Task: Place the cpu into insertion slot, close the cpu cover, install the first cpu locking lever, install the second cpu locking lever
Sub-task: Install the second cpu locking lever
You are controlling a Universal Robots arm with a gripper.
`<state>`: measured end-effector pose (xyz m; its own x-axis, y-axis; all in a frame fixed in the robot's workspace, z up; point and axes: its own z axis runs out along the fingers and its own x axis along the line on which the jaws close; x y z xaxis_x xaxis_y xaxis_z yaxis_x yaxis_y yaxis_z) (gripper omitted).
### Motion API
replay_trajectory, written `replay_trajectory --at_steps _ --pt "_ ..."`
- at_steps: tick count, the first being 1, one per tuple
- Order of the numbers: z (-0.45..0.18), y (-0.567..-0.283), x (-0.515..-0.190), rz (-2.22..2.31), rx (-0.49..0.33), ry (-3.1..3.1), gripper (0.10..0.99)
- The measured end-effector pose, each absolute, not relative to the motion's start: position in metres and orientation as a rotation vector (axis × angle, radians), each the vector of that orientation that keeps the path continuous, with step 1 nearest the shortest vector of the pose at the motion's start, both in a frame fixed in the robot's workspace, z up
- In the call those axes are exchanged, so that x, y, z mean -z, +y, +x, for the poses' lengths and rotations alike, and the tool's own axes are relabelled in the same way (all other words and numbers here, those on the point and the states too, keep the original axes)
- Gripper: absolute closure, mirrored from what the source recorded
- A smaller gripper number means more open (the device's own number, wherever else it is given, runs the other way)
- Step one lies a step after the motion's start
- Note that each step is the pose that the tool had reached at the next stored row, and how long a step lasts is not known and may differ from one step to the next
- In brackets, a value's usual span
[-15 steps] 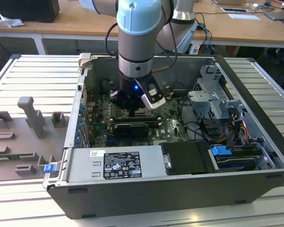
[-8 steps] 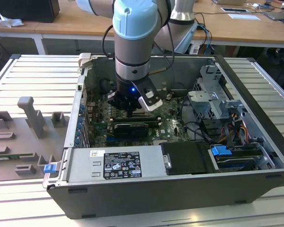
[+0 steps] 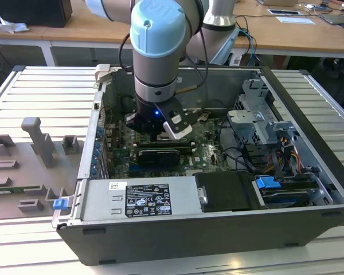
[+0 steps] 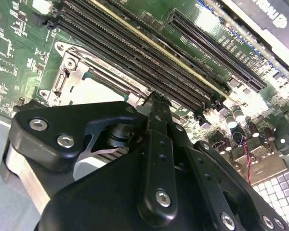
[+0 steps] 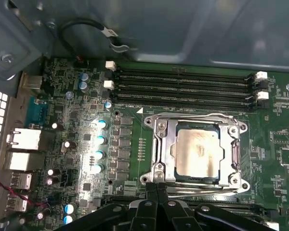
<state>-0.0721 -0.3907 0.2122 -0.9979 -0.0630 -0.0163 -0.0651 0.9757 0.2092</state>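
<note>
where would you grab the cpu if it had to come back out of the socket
The cpu lies flat in the insertion slot with the cpu cover closed down over its edges, so only its pale face is bare. No edge is free to pinch. The cover would likely have to be lifted first, then the chip taken from straight above by two opposite edges.

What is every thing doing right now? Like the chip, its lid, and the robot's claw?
cpu: lying flat in its socket, pale face up.
insertion slot: filled by the chip.
cpu cover: down, framing the chip.
claw: shut, tips at the socket's edge, holding nothing.
computer case: side open, insides showing.
long memory slots: all but one unfilled.
</note>
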Motion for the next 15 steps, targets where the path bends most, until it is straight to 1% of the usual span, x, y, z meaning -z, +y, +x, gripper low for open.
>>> replay_trajectory --at_steps 1,9,15 --pt "-0.074 -0.392 -0.212 -0.101 -0.352 3.109 0.980" --pt "-0.077 -0.397 -0.206 -0.101 -0.381 3.104 0.980" --pt "-0.077 -0.398 -0.201 -0.101 -0.421 3.095 0.980"
